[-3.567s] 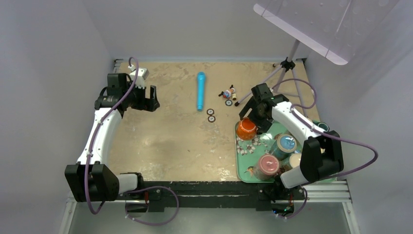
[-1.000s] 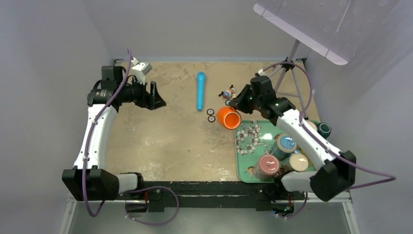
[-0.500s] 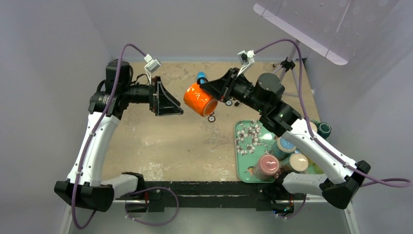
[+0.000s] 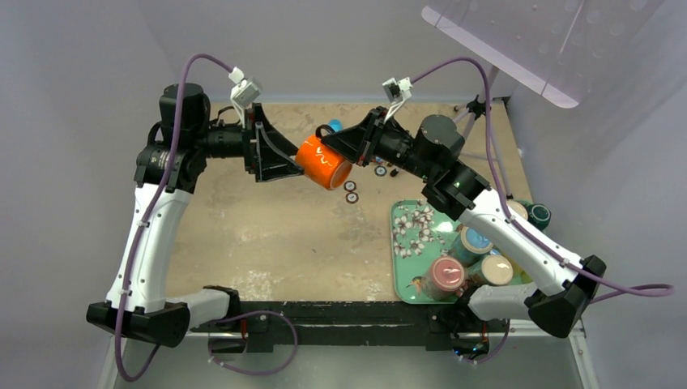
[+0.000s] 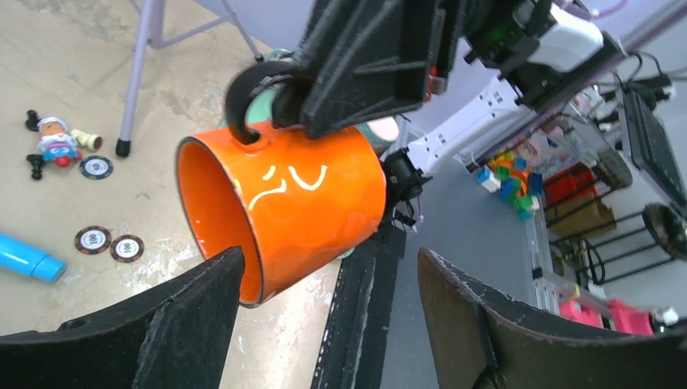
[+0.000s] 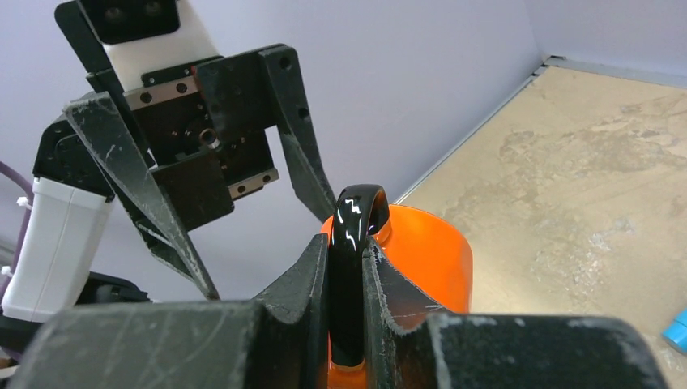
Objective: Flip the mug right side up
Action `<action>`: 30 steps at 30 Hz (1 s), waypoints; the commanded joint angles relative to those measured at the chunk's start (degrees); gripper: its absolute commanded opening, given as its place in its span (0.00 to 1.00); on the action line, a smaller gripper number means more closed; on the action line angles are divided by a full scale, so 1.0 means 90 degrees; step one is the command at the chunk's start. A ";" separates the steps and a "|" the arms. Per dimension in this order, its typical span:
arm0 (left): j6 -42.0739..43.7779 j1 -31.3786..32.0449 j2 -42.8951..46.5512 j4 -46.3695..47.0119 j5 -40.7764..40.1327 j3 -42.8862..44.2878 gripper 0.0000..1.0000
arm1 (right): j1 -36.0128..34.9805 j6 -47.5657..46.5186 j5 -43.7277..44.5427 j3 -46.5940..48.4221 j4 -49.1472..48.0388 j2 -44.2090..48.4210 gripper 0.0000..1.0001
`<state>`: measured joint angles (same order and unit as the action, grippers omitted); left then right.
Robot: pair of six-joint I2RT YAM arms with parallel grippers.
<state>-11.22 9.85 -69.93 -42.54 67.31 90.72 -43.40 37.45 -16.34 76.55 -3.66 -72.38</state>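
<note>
Top external view: an orange glazed mug with a black handle [image 4: 324, 163] is held in the air above the tan table [image 4: 267, 235], at the upper centre of the frame. It is tipped on its side, not upright. It is carried by the right gripper [image 4: 330, 138], reaching in from the right. The left gripper [image 4: 292, 164] is seen just beside the mug on its left, jaws spread. A green floral tray [image 4: 403, 243] of jars is seen at the lower right, well apart.

Left wrist view: the mug [image 5: 283, 211] fills the centre, its open mouth turned to the lower left. The black handle [image 5: 243, 101] on top is pinched by the right gripper [image 5: 283, 105]. The 2 fingers [image 5: 162, 324] of the left gripper are spread wide at the bottom of the frame. Contact with the mug cannot be confirmed. A small toy figure [image 5: 55, 146] and round tokens [image 5: 109, 243] are seen on the table at the left.

Right wrist view: the handle [image 6: 356, 219] is clamped between the right jaws at the centre, with the mug body [image 6: 425, 259] behind. The left gripper [image 6: 271, 255] is seen open at the upper left.

The mug is judged rigid, fairly heavy, slick and breakable. Held by the handle alone, it may swing. A hold across the body wall is advised.
</note>
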 commanded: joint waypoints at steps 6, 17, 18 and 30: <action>-0.0288 0.0553 0.0133 0.0304 0.0645 -0.0654 0.62 | -0.0022 -0.0011 -0.0438 0.0388 -0.1002 0.0073 0.00; 0.1593 0.0458 -0.0136 -0.1501 -0.2613 0.0002 0.00 | 0.0133 -0.1003 0.1260 0.1252 0.1770 -0.0510 0.92; 0.2094 0.0453 -0.0243 -0.1778 -0.3547 0.0071 0.00 | 0.0137 -0.1074 0.1612 0.1358 0.2152 -0.0579 0.95; 0.4661 -0.1083 -0.2447 -0.1269 -0.6874 -0.0235 0.00 | 0.0134 -0.1035 0.3294 0.0915 0.3585 -0.0714 0.98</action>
<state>22.85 4.08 -86.63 -55.86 10.66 84.53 -42.04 28.80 5.32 84.93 22.96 -78.76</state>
